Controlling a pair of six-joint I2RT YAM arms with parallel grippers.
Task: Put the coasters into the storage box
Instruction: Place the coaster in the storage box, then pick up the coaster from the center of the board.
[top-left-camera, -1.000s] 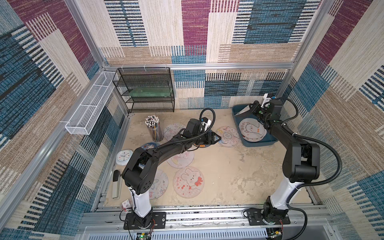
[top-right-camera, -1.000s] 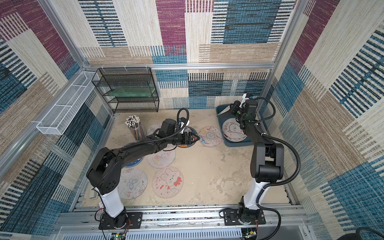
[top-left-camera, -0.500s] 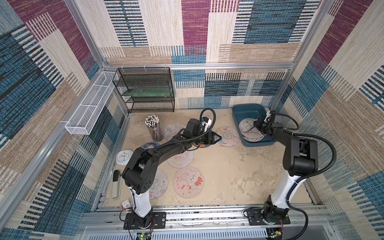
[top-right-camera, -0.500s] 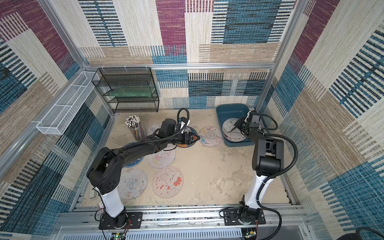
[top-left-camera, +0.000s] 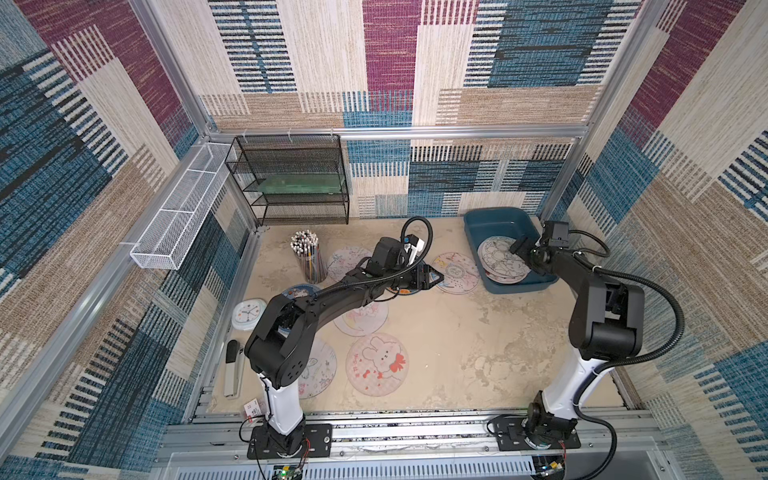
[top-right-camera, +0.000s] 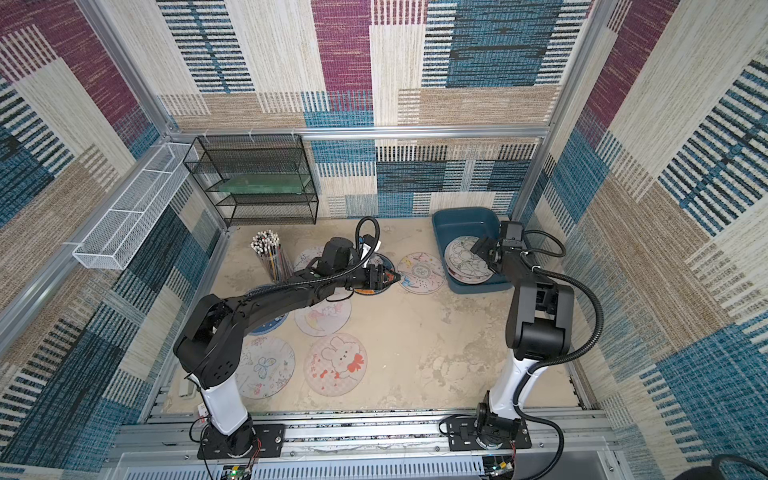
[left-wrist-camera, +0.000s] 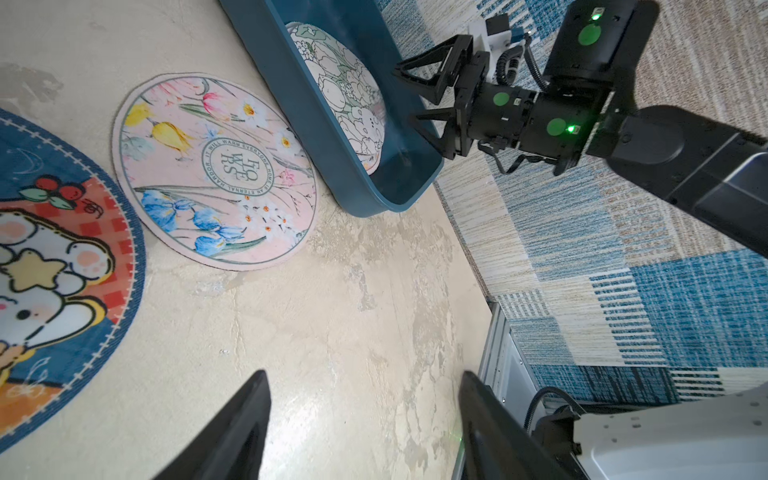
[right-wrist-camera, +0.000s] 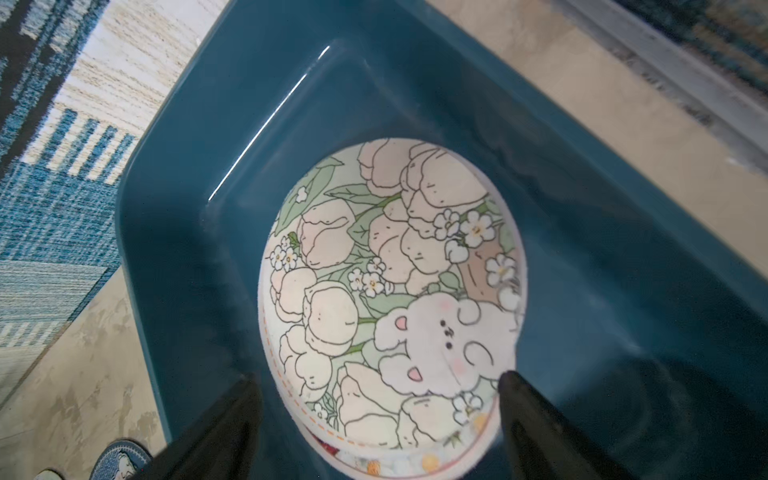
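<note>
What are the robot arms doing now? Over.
Both tools open, left tool empty over table, right tool over storage box. Tulip coaster in box. Nothing blocking.

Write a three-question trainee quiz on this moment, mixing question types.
1. True or false: the right gripper is clamped on the tulip coaster.
2. Where does the tulip coaster lie? A) in the black wire rack B) in the teal storage box C) on the table
3. Fill in: beside the box lies a pink coaster printed with ____.

Key: 1 false, its fingers stand apart; 2 B; 3 flowers.
</note>
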